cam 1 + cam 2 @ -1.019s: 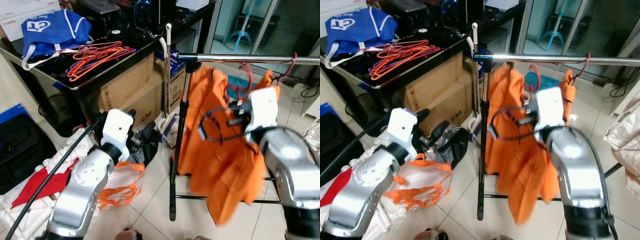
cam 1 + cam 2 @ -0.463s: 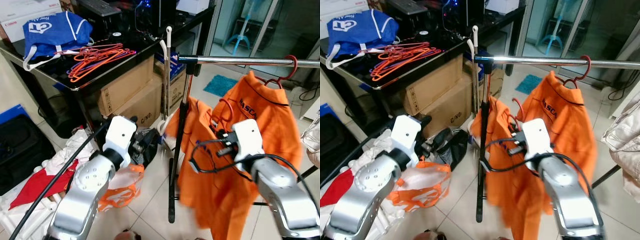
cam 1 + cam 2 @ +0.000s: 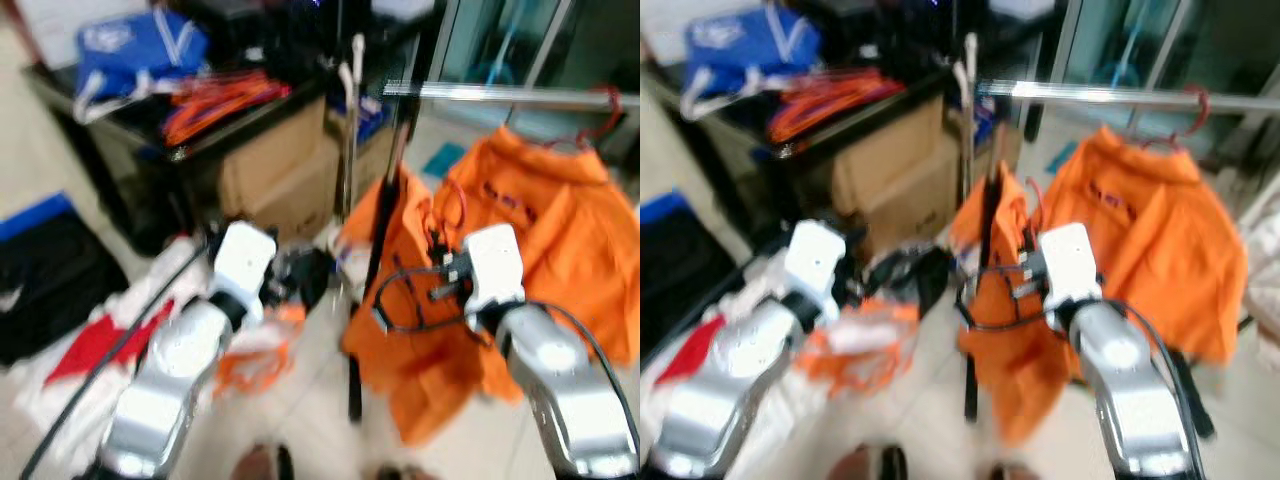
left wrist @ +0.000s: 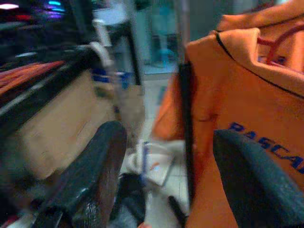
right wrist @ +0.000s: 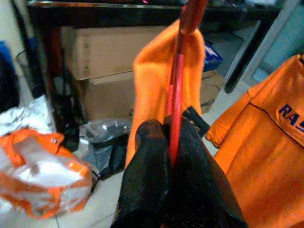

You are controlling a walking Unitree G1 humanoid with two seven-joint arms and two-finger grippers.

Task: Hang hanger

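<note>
R gripper [image 5: 172,137] is clamped on a red hanger [image 5: 176,90], fingers [image 5: 147,156] pinched tight on its thin bar. An orange shirt [image 5: 152,85] drapes over that hanger & hangs down in front of the R arm, below the rail, just beside the rack's black upright pole [image 3: 385,240]. So hanger + shirt are held in the air, lower than the chrome rail [image 3: 500,93], not hooked on it.

A 2nd orange shirt [image 3: 560,220] w/ blue lettering hangs on the rail by its own red hanger [image 3: 610,105], to the R of the held one.

L gripper [image 4: 161,175] is spread wide, nothing btwn its fingers [image 4: 95,175]; L arm is low, over the clutter on the floor. Its wrist cam looks at cardboard boxes [image 4: 61,123], the pole & the lettered shirt.

Head views are blurred. Behind: black table [image 3: 150,150] w/ a blue bag [image 3: 140,50] & a pile of orange hangers [image 3: 215,100]; boxes under it. On the tile floor near the L arm: orange-white plastic bag [image 5: 38,180], red cloth [image 3: 90,345], dark bag [image 3: 305,280].
</note>
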